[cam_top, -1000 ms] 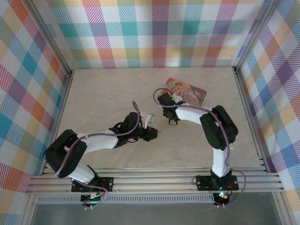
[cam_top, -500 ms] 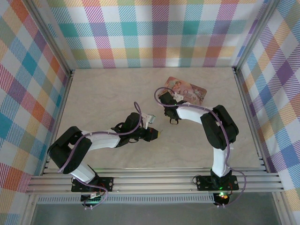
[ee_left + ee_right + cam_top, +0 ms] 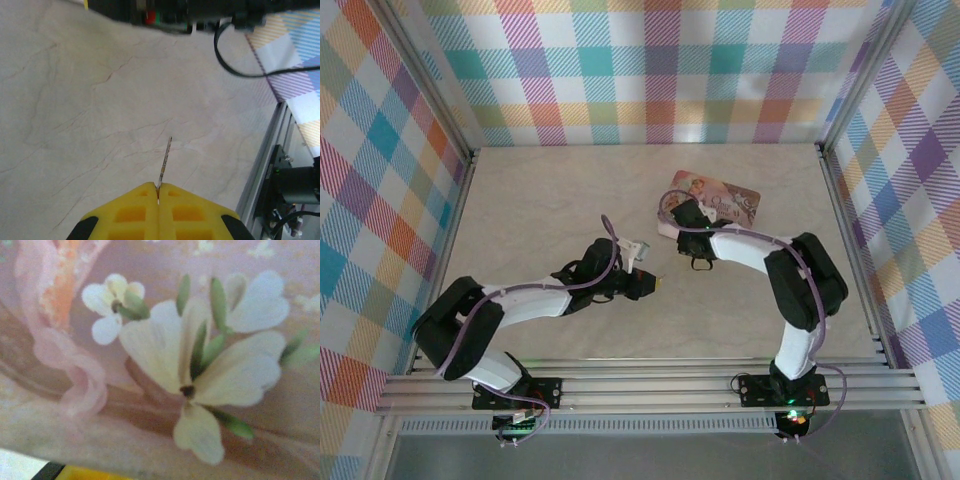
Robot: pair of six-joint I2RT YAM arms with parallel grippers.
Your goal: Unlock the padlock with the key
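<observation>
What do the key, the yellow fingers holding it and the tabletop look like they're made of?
Key: likely metal, a thin, dark grey sliver seen edge-on.
Yellow fingers: matte moulded plastic or rubber, with square recesses; which one is unclear.
Tabletop: smooth, pale, with fine veins like marble; possibly printed laminate rather than stone.

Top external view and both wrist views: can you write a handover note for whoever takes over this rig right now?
Left gripper: shut on the key, blade sticking out ahead, over the table.
Right gripper: at the pink box's near-left corner; open or shut unclear.
Done: key gripped.
Left: reach the padlock, too small to place here, insert the key, turn.
</observation>
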